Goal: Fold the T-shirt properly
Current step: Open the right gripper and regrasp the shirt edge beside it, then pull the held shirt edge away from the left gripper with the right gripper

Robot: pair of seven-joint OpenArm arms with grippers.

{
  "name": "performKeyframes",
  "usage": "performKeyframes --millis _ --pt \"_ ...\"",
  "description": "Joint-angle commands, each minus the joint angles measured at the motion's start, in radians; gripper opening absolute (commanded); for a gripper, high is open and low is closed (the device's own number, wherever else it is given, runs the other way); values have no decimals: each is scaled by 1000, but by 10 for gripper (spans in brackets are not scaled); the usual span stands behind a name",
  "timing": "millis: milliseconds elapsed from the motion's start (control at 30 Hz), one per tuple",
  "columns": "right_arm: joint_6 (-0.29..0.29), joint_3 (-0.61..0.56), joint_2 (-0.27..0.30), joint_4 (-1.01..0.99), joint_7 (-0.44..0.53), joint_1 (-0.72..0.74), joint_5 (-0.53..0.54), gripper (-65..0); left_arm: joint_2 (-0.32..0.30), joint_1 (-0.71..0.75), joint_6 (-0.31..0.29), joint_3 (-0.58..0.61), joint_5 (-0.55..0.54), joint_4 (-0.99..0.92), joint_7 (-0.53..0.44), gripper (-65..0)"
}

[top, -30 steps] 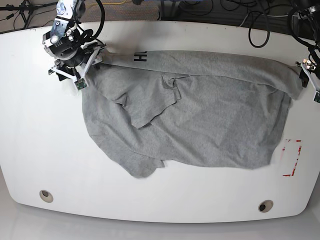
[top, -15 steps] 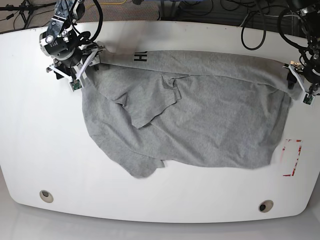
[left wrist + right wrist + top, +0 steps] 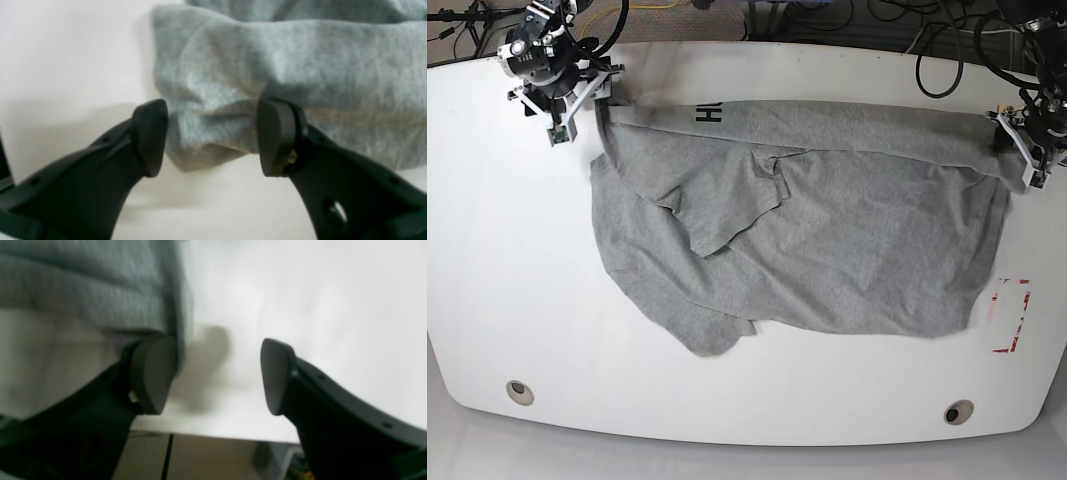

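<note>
White laminate formed the table (image 3: pixel 517 250), which filled nearly the whole base view, with a round hole (image 3: pixel 519 391) near its lower left edge and another (image 3: pixel 958 411) at the lower right. Across the middle and upper part of the frame lay the T-shirt (image 3: pixel 847 250), heather grey and rumpled, with a fold running along its top edge, black lettering (image 3: pixel 708 114) showing on that fold left of centre, and a loose flap turned over toward the left. A red-lined marking (image 3: pixel 1013 315) sat on the table at the right, just beside the shirt's lower right corner.

At the upper left of the base view the right gripper (image 3: pixel 592 95) stood at the shirt's top left corner; in its wrist view its jaws were apart, one finger (image 3: pixel 151 373) against the cloth edge, bare table between them. At the upper right the left gripper (image 3: pixel 1017 140) stood at the shirt's top right corner, jaws apart, with a bunched corner of cloth (image 3: pixel 213 100) lying between the fingers and unclamped.
</note>
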Motion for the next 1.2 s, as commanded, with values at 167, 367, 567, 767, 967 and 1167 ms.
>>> performKeyframes --millis 167,367,567,767,967,1167 --pt "-2 3 -35 12 -2 -35 71 -241 -25 -27 2 -7 -7 10 -19 -257" --pt "-2 3 -72 10 -3 -32 74 -241 -25 -27 2 -7 -7 10 -19 -257" --pt "-2 1 -91 10 -3 -28 83 -238 -25 -27 2 -7 -7 10 -19 -257" --pt "-2 3 -89 9 -54 -38 200 -239 -27 -25 2 -7 -7 8 -19 -257" --pt "-2 4 -86 3 -74 -32 206 -241 -27 -25 2 -7 -7 8 -19 -257" --pt "-2 6 -83 -43 -72 -28 193 -243 -28 -25 2 -7 -7 8 -19 -257"
